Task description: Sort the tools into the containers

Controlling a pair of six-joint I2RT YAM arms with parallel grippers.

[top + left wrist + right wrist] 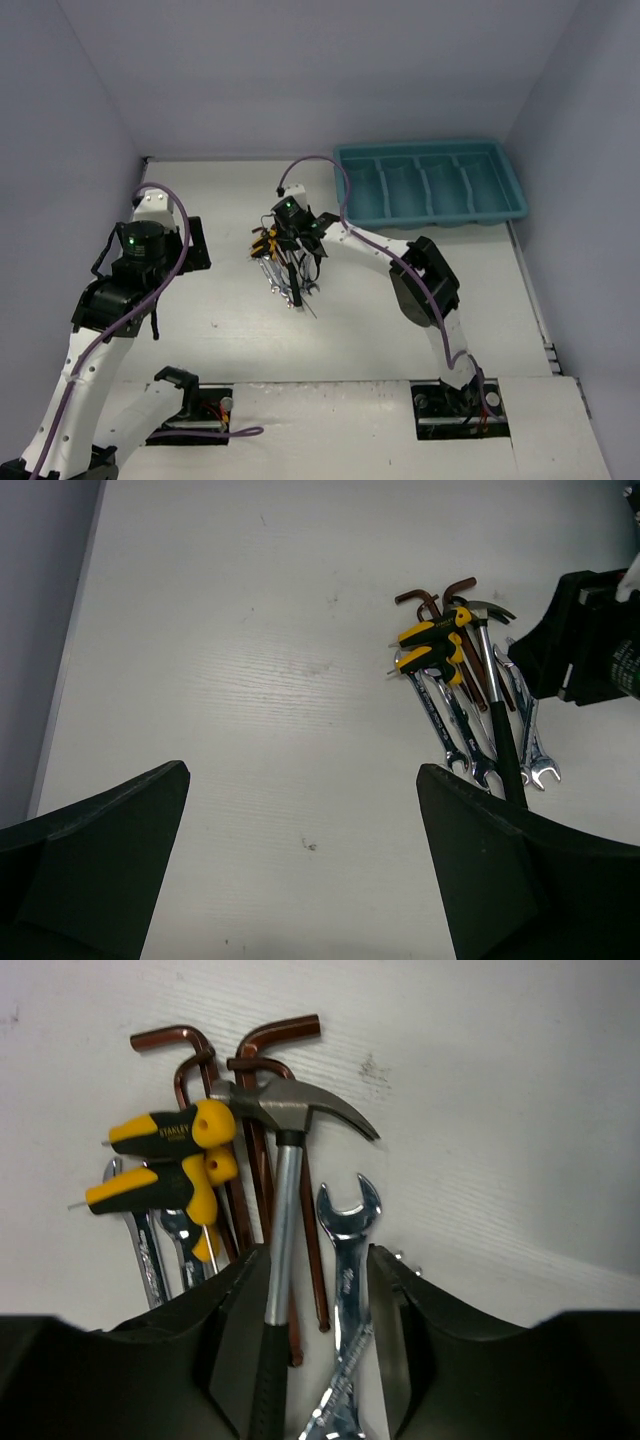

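The tools lie in one pile [285,268] mid-table. In the right wrist view I see a claw hammer [283,1175] with a steel shaft and black grip, a silver wrench [349,1245], reddish hex keys [250,1060] and two yellow-and-black screwdrivers [165,1135]. My right gripper [310,1305] is partly open and closing, low over the pile, its fingers straddling the hammer shaft and the wrench. The teal tray [430,185], with four compartments, stands at the far right, nothing showing in it. My left gripper [303,865] is open and empty over bare table, left of the pile [460,700].
Grey walls close in the table at the left, back and right. The right arm's black wrist [580,640] sits just right of the pile. More silver wrenches [455,735] lie under the hammer. Purple cables run along both arms.
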